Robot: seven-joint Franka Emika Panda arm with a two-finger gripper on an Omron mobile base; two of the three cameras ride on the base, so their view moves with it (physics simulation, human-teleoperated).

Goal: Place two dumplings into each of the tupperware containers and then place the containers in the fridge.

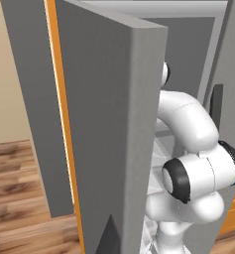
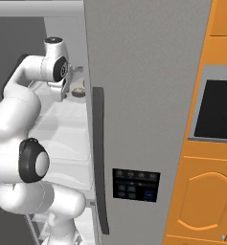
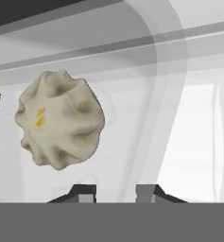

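Lying pleats-up in the tupperware container (image 3: 146, 94), dumpling (image 3: 59, 120).

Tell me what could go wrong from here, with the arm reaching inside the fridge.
The gripper sits low at the container's curved rim, fingers spread apart, so pulling back could drag the container along the shelf.

The dumpling lies close to the left finger; a sideways move might knock it.

The arm is bent beside the open left fridge door, so a wide swing could hit a door edge.
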